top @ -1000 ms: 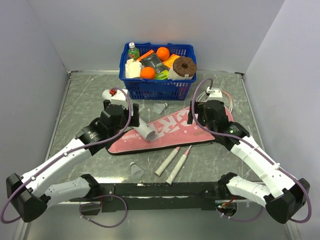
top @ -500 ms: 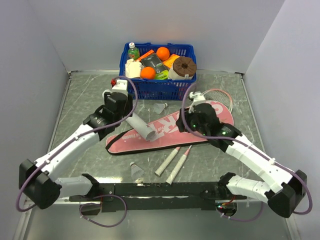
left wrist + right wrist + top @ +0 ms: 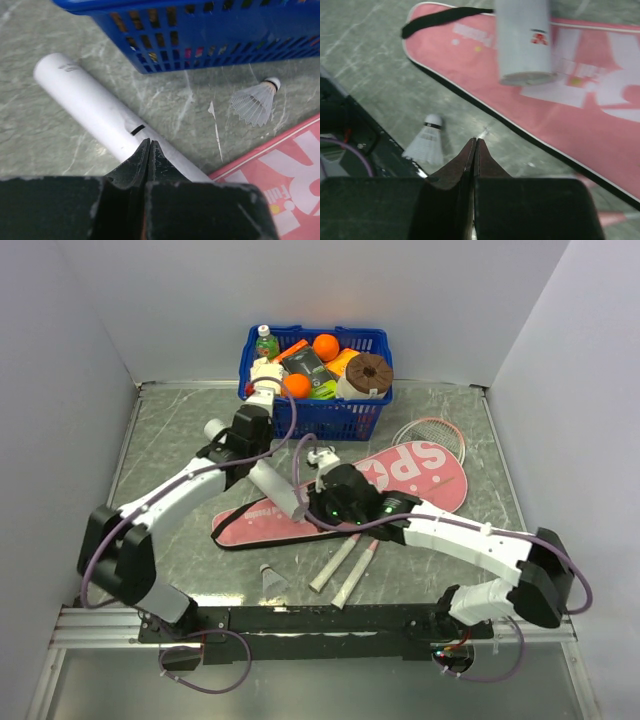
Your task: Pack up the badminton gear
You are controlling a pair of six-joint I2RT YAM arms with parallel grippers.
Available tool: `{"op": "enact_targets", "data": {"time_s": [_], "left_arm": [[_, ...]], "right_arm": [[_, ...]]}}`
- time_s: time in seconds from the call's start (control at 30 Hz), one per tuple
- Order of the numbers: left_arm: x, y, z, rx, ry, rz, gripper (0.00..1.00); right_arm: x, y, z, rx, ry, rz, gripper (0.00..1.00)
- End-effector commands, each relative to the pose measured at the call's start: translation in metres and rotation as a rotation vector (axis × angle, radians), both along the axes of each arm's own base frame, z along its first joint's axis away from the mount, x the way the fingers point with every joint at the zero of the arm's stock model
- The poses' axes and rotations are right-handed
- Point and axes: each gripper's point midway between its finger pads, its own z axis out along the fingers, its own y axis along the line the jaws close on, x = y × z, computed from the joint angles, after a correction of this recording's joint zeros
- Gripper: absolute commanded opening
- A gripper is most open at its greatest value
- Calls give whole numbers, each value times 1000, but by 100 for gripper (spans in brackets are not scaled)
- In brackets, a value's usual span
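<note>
Top external is the only view in which the whole table (image 3: 160, 455) is taken in. The pink cover (image 3: 425, 475) is laid flat across the middle, wide end toward the right edge and narrow end toward the left, with black edging and white lettering. A racket head (image 3: 432, 430) is seen just past the cover's far right border, and two white-pink handles (image 3: 337, 562) are found between the cover and the near edge. The racket head is not shown by either wrist camera. The blue basket (image 3: 315, 420) is set at the middle of the far edge.

From the left wrist, the left gripper (image 3: 149, 145) is seen pressed fully together with nothing between its fingers, directly over the white tube (image 3: 92, 105). The tube is not touched. The far shuttlecock (image 3: 256, 101) is shown lying just before the basket, apart from the cover.

From the right wrist, the right gripper (image 3: 475, 144) is likewise seen closed on nothing, above bare table beside the cover's near border. The tube's open end is shown resting on the cover, and the near shuttlecock (image 3: 426, 142) is seen lying by the near edge.
</note>
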Motion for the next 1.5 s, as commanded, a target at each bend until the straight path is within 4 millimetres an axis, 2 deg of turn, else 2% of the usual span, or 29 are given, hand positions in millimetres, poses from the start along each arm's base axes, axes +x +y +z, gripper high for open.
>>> {"op": "enact_targets", "data": {"time_s": [0.0, 0.1, 0.13, 0.23, 0.27, 0.3, 0.33, 0.37, 0.4, 0.47, 0.67, 0.77, 0.9, 1.03, 1.07, 1.1, 1.17, 1.4, 1.47], "left_arm": [[29, -22, 1, -28, -37, -56, 1], [42, -27, -4, -18, -50, -60, 1], [48, -29, -16, -9, -39, -56, 1], [59, -31, -35, 21, -25, -46, 1], [63, -33, -35, 19, -47, -51, 1], [64, -34, -38, 22, -49, -57, 1], [63, -33, -50, 33, -38, -60, 1], [65, -33, -51, 35, -46, -63, 1], [68, -35, -56, 31, -51, -69, 1], [68, -35, -67, 37, -38, -82, 1], [67, -34, -100, 73, 7, -99, 1], [66, -32, -113, 93, 51, -98, 1], [67, -27, -113, 120, 56, -84, 1], [64, -21, -118, 137, 88, -57, 1], [60, -18, -127, 153, 128, -49, 1], [65, -19, -123, 145, 123, -37, 1], [55, -13, -140, 158, 208, -24, 1], [36, -5, -159, 152, 311, 7, 1], [31, -3, -159, 146, 323, 25, 1]], "right_arm": [[-3, 50, 34, 154, -17, 62, 0], [-5, 69, 24, 158, 3, 75, 0], [-7, 77, 24, 171, -1, 86, 0], [-7, 97, 11, 171, 5, 87, 0], [-2, 100, 9, 171, -10, 63, 0], [-2, 102, -4, 157, 0, 56, 0], [0, 104, -9, 157, -1, 45, 0], [4, 109, -7, 186, -19, 35, 0], [5, 109, -19, 174, -8, 25, 0], [11, 111, -23, 185, -24, 0, 0], [29, 112, -67, 94, -16, -95, 0], [46, 108, -79, 48, -42, -171, 0], [65, 96, -94, -13, -42, -267, 0], [83, 78, -95, -43, -88, -363, 0], [85, 74, -96, -44, -89, -374, 0], [87, 72, -95, -42, -91, -384, 0], [93, 63, -97, -45, -85, -409, 0], [112, 39, -100, -59, -81, -460, 0], [114, 32, -99, -63, -85, -468, 0]]}}
